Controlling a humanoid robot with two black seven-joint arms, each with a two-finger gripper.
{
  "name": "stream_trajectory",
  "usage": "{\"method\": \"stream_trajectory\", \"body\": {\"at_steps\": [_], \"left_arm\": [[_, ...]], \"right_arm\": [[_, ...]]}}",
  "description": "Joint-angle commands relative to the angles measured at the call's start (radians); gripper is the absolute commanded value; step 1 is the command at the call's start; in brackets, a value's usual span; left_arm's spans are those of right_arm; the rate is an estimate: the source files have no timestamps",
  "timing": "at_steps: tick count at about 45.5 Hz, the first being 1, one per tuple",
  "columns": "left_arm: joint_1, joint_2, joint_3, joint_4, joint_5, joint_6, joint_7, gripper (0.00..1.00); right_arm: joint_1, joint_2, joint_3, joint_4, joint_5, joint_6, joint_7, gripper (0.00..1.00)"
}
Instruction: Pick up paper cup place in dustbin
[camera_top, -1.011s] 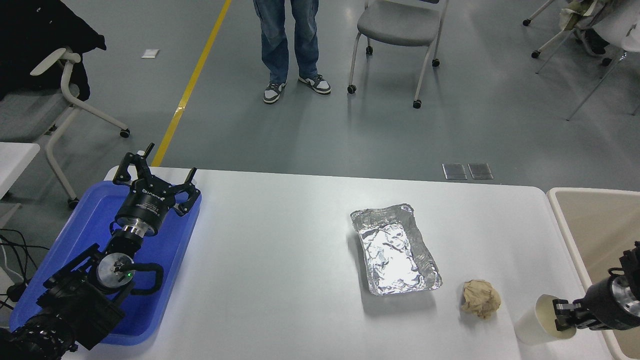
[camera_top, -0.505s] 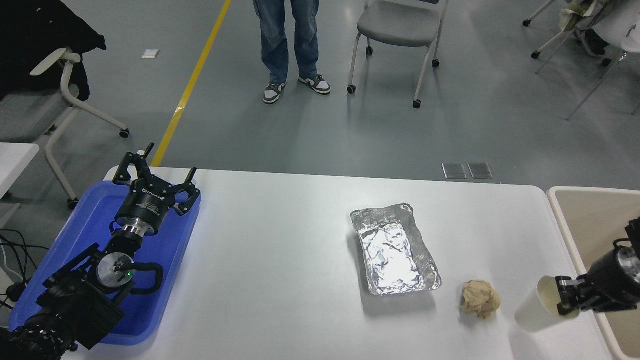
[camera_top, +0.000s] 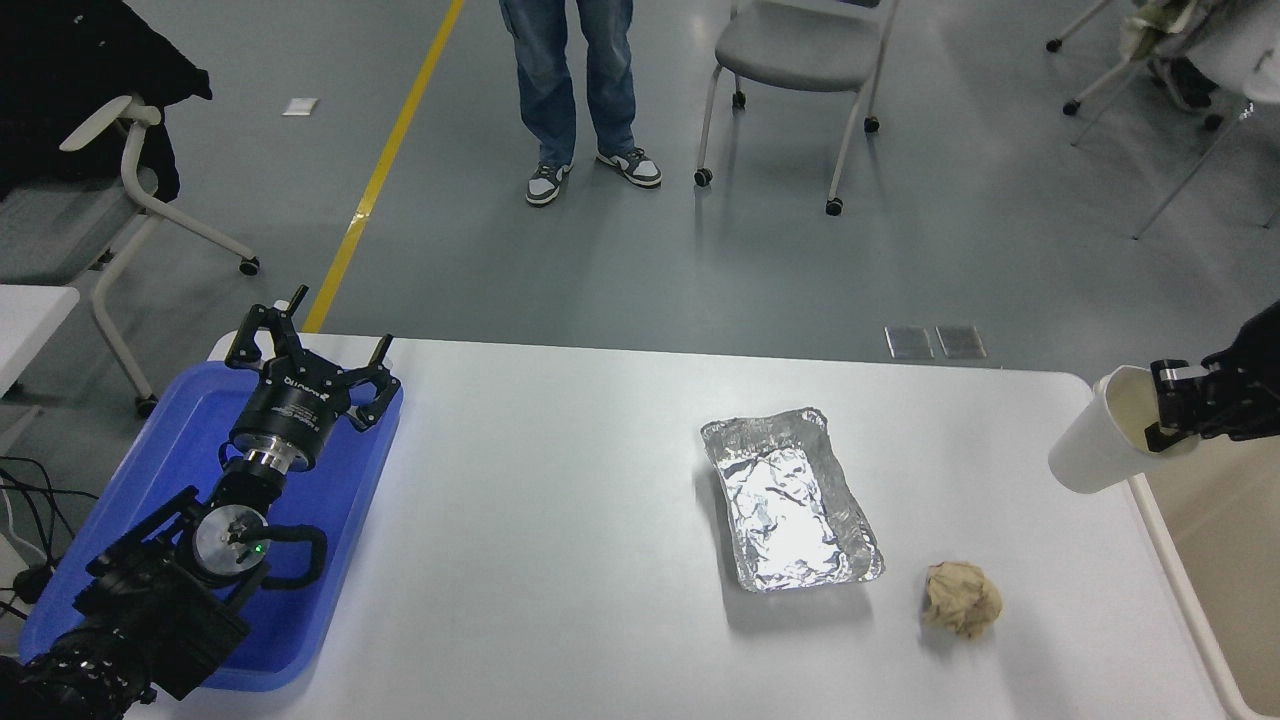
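Observation:
The paper cup (camera_top: 1100, 445) is white with a cream inside. It hangs tilted in the air over the table's right edge, next to the dustbin. My right gripper (camera_top: 1170, 412) comes in from the right edge and is shut on the cup's rim, one finger inside the cup. The dustbin (camera_top: 1170, 540) is a beige bin with a pale rim at the right edge, only partly in view. My left gripper (camera_top: 305, 365) is open and parked over the blue tray at the lower left.
A silver foil tray (camera_top: 790, 500) lies right of the table's middle. A crumpled tan paper ball (camera_top: 960, 598) lies in front of it. A blue plastic tray (camera_top: 120, 500) sits at the left edge. A person's legs and a chair stand beyond the table.
My right gripper has lifted the paper cup off the table's front right corner and carried it up and away from me, toward the dustbin's far rim. The left arm has not moved.

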Motion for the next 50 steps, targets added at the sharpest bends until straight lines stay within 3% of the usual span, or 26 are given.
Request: {"method": "stream_trajectory", "body": {"at_steps": [1, 10, 33, 50], "left_arm": [[0.0, 0.0, 0.0, 0.0, 0.001, 0.0, 0.0, 1.0], [0.0, 0.0, 0.0, 0.0, -0.001, 0.0, 0.0, 1.0], [0.0, 0.0, 0.0, 0.0, 0.001, 0.0, 0.0, 1.0], [0.0, 0.0, 0.0, 0.0, 0.001, 0.0, 0.0, 1.0]], "right_arm": [[0.149, 0.016, -0.069, 0.003, 0.0, 0.009, 0.0, 0.0], [0.191, 0.066, -0.129, 0.012, -0.003, 0.009, 0.0, 0.0], [0.24, 0.055, -0.207, 0.015, -0.009, 0.009, -0.003, 0.0], [0.073, -0.151, -0.258, -0.166, 0.008, 0.009, -0.003, 0.0]]}}
